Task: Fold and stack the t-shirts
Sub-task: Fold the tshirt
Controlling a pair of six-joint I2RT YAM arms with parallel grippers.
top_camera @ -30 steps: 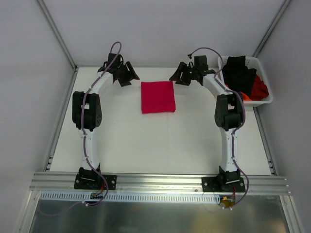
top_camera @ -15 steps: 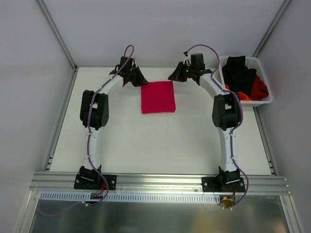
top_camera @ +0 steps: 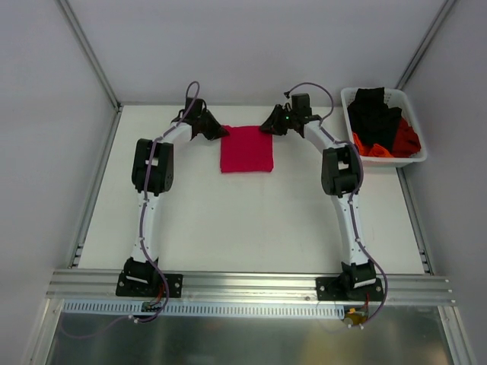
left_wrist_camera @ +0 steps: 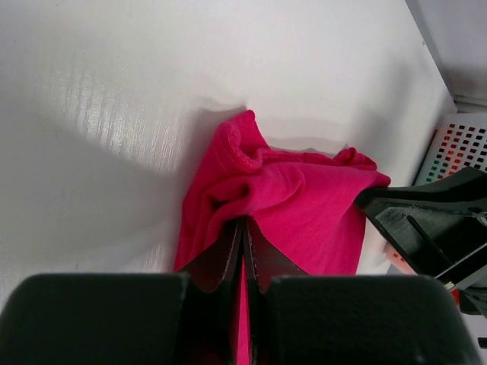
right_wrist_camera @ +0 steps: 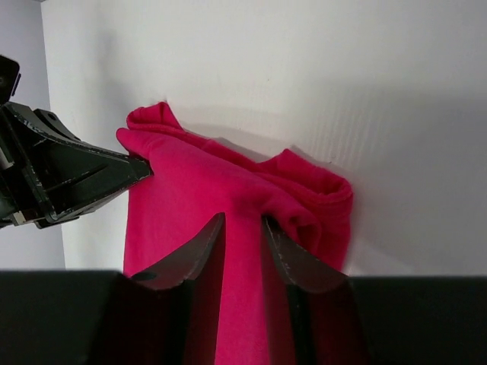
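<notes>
A crimson-pink t-shirt (top_camera: pixel 246 150), folded into a rectangle, lies on the white table (top_camera: pixel 228 220) between the two arms. My left gripper (top_camera: pixel 220 132) is at its far left corner. In the left wrist view that gripper (left_wrist_camera: pixel 243 222) is shut on a puckered fold of the pink t-shirt (left_wrist_camera: pixel 304 205). My right gripper (top_camera: pixel 268 127) is at the far right corner. In the right wrist view its jaws (right_wrist_camera: pixel 242 220) stand a little apart. Their tips press on the pink t-shirt (right_wrist_camera: pixel 190 190), which bunches beside one finger.
A white plastic basket (top_camera: pixel 415 122) at the back right holds black t-shirts (top_camera: pixel 374 114) and orange-red t-shirts (top_camera: pixel 407 141). Grey walls with metal rails close in the table on the left, back and right. The arm bases are bolted to a rail (top_camera: pixel 251 285) at the near edge.
Both arms swung inward from beside the shirt to its far corners. The left gripper went from open to shut on the cloth. The right jaws narrowed over the cloth.
</notes>
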